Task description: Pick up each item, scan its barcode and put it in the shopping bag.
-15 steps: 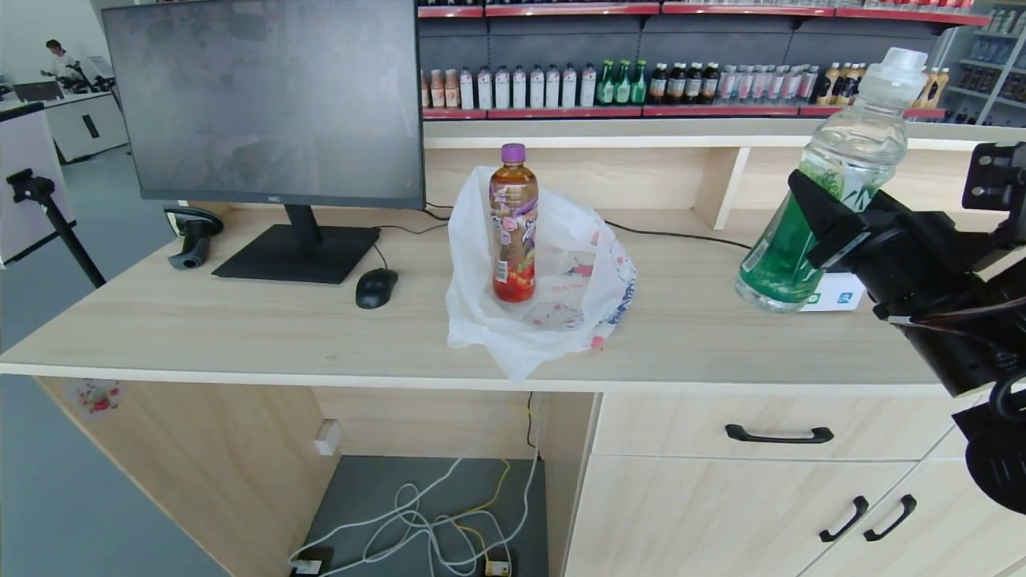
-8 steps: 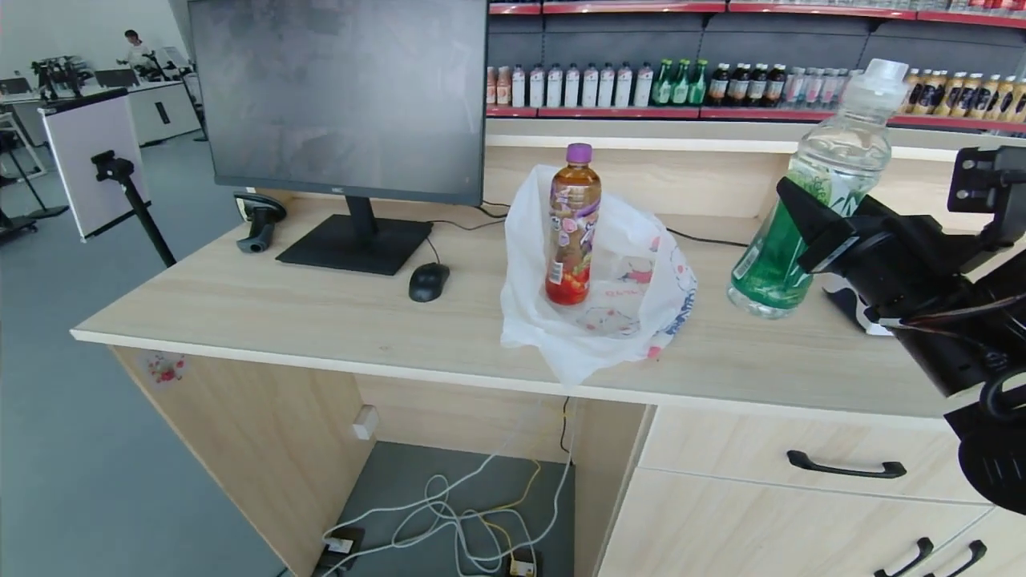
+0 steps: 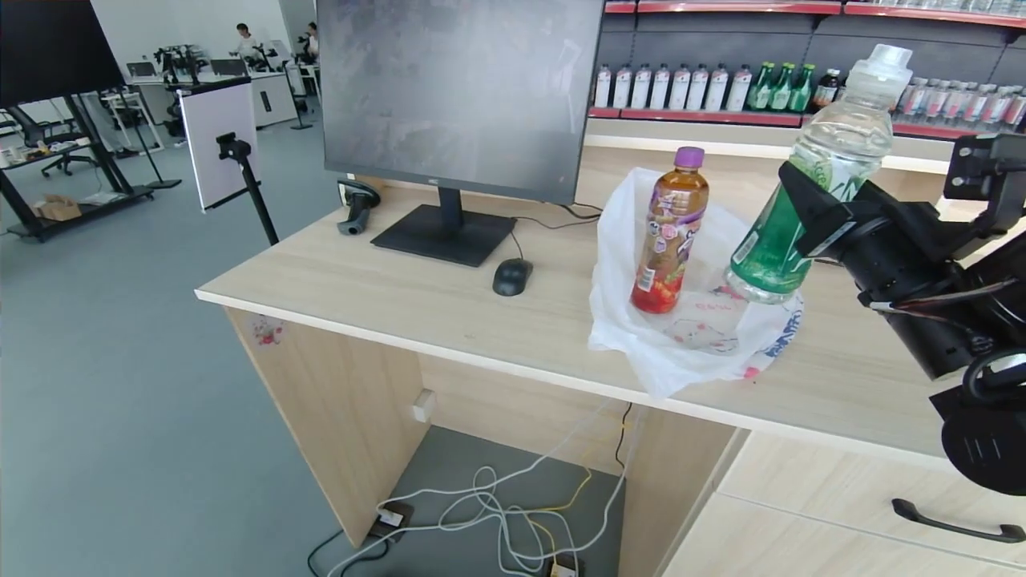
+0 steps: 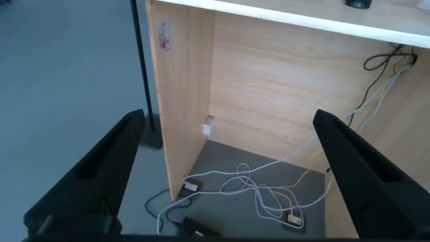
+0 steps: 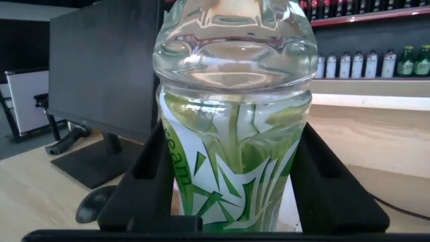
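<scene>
My right gripper [image 3: 809,220] is shut on a clear water bottle with a green label [image 3: 809,184], held tilted in the air above the right part of the white shopping bag [image 3: 689,328]. In the right wrist view the water bottle [image 5: 232,134] sits between the two black fingers [image 5: 151,181]. An orange tea bottle with a purple cap [image 3: 669,232] stands upright inside the bag on the wooden counter [image 3: 449,308]. A black handheld scanner [image 3: 355,204] rests at the counter's far left corner. My left gripper [image 4: 228,171] is open, in front of the counter, facing its side panel and the floor cables.
A monitor [image 3: 457,96] on its stand and a black mouse [image 3: 511,276] occupy the counter's left half. A tripod [image 3: 244,184] stands on the floor to the left. Shelves of bottles [image 3: 721,84] line the back wall. Drawers with black handles [image 3: 954,525] sit under the counter's right side.
The head camera has swung left, shifting the whole scene rightward. The water bottle in my right gripper now hangs over the bag instead of to the right of it.
</scene>
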### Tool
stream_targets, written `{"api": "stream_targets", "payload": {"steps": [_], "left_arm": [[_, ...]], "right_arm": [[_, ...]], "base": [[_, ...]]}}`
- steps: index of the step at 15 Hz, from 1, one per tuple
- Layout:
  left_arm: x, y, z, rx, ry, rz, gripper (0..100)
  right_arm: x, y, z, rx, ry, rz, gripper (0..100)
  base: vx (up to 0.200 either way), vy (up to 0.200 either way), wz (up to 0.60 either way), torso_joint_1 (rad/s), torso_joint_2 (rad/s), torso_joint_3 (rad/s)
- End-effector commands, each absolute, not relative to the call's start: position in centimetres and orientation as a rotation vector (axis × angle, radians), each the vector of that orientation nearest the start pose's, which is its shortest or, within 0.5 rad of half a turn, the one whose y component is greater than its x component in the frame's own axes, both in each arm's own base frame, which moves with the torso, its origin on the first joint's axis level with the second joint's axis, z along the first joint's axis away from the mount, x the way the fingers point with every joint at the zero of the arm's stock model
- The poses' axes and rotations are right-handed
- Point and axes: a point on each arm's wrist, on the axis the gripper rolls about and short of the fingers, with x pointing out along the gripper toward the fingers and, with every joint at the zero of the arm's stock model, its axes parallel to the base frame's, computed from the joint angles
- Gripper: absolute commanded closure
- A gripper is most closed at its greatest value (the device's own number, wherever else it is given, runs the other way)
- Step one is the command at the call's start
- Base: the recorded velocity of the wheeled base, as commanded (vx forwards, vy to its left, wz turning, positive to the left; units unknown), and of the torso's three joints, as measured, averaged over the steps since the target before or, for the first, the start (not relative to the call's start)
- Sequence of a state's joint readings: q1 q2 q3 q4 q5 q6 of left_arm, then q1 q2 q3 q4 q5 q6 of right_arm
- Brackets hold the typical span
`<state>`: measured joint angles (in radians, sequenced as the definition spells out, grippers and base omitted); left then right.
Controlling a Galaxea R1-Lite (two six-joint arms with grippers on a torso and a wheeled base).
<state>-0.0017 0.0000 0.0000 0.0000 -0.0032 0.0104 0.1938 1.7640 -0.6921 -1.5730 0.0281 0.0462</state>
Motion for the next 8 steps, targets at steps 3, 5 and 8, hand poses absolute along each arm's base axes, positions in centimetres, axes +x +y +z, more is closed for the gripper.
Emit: {"api": "stream_targets", "payload": {"steps": [3,5,8], "left_arm": [[-2.3,0.0,7.6,0.012,-0.003,-0.003,0],[-2.3,0.0,7.6,0.014,-0.005,-0.003,0],[-2.3,0.0,7.6,0.015,-0.005,-0.003,0]], "right_arm": [[32.0,5.9,21.2,0.08,-0.466,0.219,100],[34.0,5.5,20.8,0.075,-0.476,0.198,100],[36.3,5.4,19.9,0.069,-0.477,0.198,100]], "base": [[0.0,0.0,0.0,0.0,0.0,0.0],[0.0,0.0,0.0,0.0,0.0,0.0],[0.0,0.0,0.0,0.0,0.0,0.0]]}}
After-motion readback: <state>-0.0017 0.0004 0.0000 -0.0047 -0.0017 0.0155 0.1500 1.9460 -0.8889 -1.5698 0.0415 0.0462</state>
